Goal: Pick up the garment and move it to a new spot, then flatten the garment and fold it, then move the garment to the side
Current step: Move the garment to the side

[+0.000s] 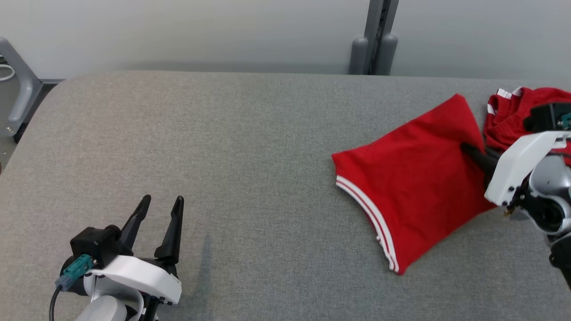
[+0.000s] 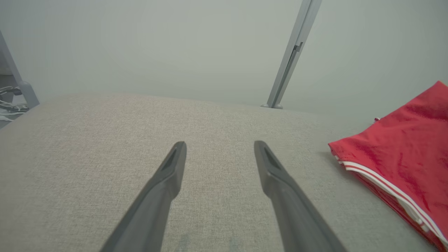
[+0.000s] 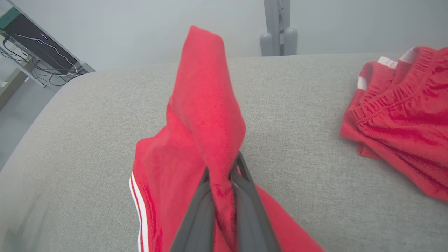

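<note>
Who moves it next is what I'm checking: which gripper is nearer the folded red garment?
Right. The right gripper is shut on the folded red garment at its edge; the left gripper stands open over the table, well off to the garment's left, apart from it.

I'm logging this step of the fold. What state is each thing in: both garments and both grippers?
folded red garment: lying on the grey table, one edge pinched and raised.
second red garment: bunched up, lying loose at the table's right end.
right gripper: jaws shut on the folded red garment.
left gripper: jaws open, empty, over bare table.
</note>
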